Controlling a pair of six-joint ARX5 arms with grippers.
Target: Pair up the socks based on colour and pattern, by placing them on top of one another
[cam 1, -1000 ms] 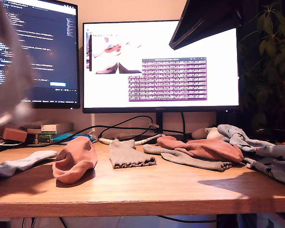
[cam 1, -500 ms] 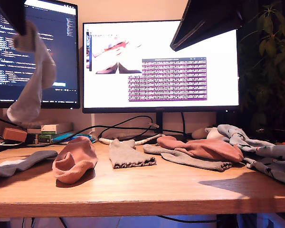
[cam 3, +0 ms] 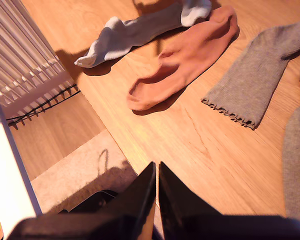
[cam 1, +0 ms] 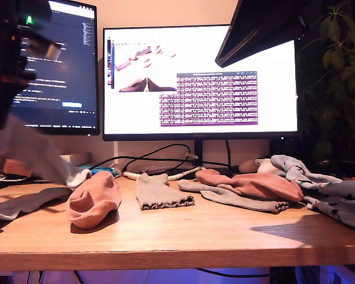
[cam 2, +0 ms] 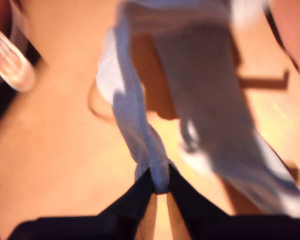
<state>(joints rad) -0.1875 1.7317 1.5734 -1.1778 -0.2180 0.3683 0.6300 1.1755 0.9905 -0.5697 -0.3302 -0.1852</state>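
While the first claw [cam 2: 160,181] is pressed tight on a fold of a white ribbed sock [cam 2: 135,130], the rest of that sock trails away from its jaws and down toward the counter [cam 1: 195,236]. The exterior view shows it blurred, low at that view's left. Its free end reaches close to the cuff of a salmon-pink sock [cam 1: 94,198]; whether it touches cannot be told.

Just under and beside the hanging sock lies its likely mate, a second white sock [cam 1: 25,202]. It rests flat, with its long axis running across the exterior view from the left edge toward the salmon-pink one. The coming move probably turns on this: the held sock has to be laid along that line, not across it. The first wrist view is too blurred to separate the two white socks.

The second claw [cam 3: 156,175] is pressed together on nothing. It hovers near the counter's edge, well apart from the white pair, so the first arm is the nearer.
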